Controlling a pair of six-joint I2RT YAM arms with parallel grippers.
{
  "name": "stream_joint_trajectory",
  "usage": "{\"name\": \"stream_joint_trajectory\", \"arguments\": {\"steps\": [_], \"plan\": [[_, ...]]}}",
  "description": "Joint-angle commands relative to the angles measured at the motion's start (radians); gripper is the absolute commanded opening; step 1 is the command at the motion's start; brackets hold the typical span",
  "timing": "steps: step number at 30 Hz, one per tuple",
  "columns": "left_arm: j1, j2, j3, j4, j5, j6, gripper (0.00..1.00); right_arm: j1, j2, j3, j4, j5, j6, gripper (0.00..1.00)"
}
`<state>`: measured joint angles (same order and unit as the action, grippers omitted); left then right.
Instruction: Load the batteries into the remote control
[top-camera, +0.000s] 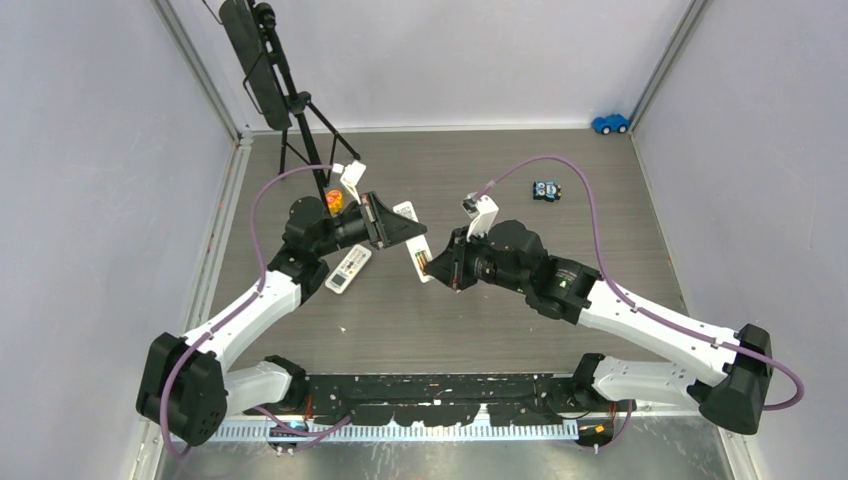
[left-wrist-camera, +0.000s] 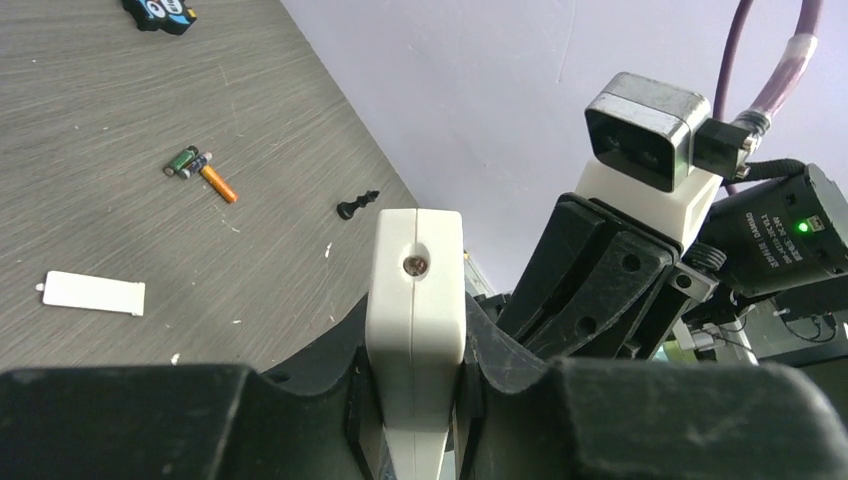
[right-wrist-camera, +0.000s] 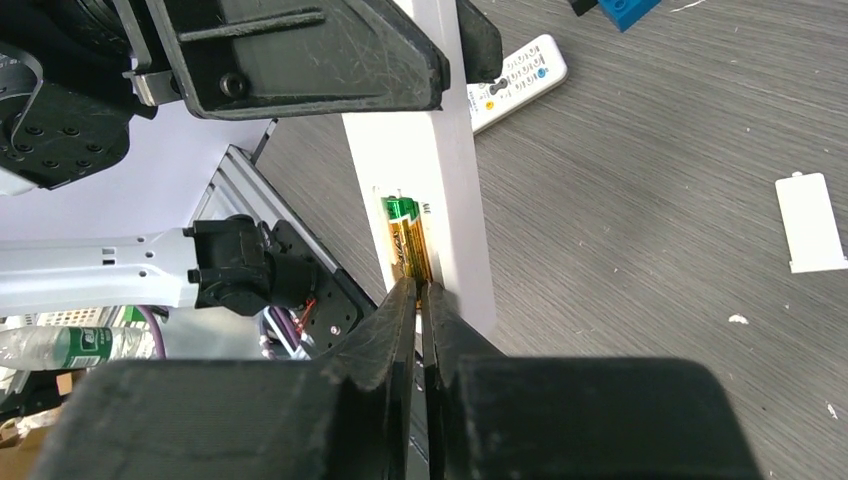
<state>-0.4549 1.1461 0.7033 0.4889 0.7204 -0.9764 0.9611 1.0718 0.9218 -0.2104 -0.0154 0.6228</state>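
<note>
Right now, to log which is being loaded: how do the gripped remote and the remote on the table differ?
The held remote is clamped aloft in the left gripper; the spare remote lies flat. The held remote shows its open bay with a battery; the spare remote shows buttons. Both are white.

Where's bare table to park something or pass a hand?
Free: near strip between spare remote and base rail; back centre between tripod and toy. Crowded: centre, where left gripper holds the remote against right gripper, with loose batteries and cover lying nearby.
</note>
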Motion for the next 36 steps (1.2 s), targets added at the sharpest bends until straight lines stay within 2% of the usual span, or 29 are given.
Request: {"name": "stream_joint_trajectory", "arguments": {"steps": [1, 8, 17, 22, 25, 31, 36], "plan": [[0.001, -0.005, 0.043, 0.074, 0.007, -0.097, 0.00, 0.011, 0.035, 0.033, 0.017, 0.036, -0.019, 0.10], [0.001, -0.002, 0.033, 0.124, 0.003, -0.211, 0.00, 0.028, 0.104, 0.047, 0.031, 0.061, -0.016, 0.06], [-0.008, 0.016, -0.003, 0.181, -0.006, -0.369, 0.00, 0.060, 0.203, 0.080, 0.028, 0.235, 0.023, 0.01], [-0.008, 0.033, -0.025, 0.238, -0.011, -0.412, 0.00, 0.064, 0.241, 0.081, 0.079, 0.223, 0.027, 0.01], [-0.008, 0.034, -0.022, 0.233, -0.015, -0.390, 0.00, 0.065, 0.234, 0.074, 0.088, 0.200, 0.034, 0.01], [-0.007, 0.026, -0.013, 0.107, -0.048, -0.244, 0.00, 0.065, 0.149, 0.053, 0.074, 0.196, 0.048, 0.01], [-0.002, 0.031, -0.020, 0.026, -0.079, -0.139, 0.00, 0.065, 0.077, 0.065, 0.054, 0.201, 0.068, 0.05]]}}
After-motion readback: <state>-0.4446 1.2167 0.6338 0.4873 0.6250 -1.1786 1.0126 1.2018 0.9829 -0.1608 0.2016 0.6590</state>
